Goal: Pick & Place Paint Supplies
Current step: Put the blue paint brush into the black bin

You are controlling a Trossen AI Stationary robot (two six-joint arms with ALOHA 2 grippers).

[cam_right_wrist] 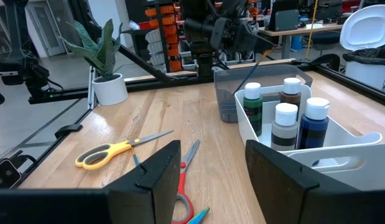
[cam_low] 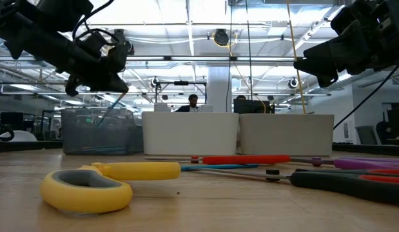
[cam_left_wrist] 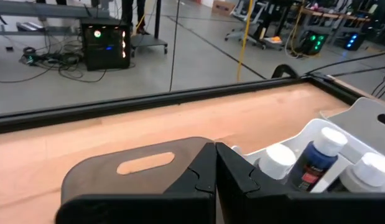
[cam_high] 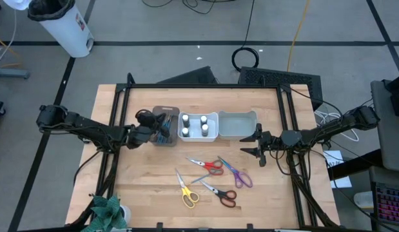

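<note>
Left gripper (cam_high: 153, 129): clamped on thin brush (cam_low: 109, 108), tip hanging down into grey bin (cam_high: 164, 140) | right gripper (cam_high: 256, 145): open, empty, nearest purple scissors (cam_high: 240, 174), lying diagonal on table (cam_high: 141, 187) just in front.

Four capped bottles (cam_right_wrist: 285, 115) upright in white bin (cam_right_wrist: 341, 140); yellow scissors (cam_right_wrist: 117, 151) on table (cam_right_wrist: 180, 118).

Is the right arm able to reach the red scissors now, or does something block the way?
Probably yes. The right gripper hangs open beside the empty white bin, and only bare table separates it from the red scissors.
</note>
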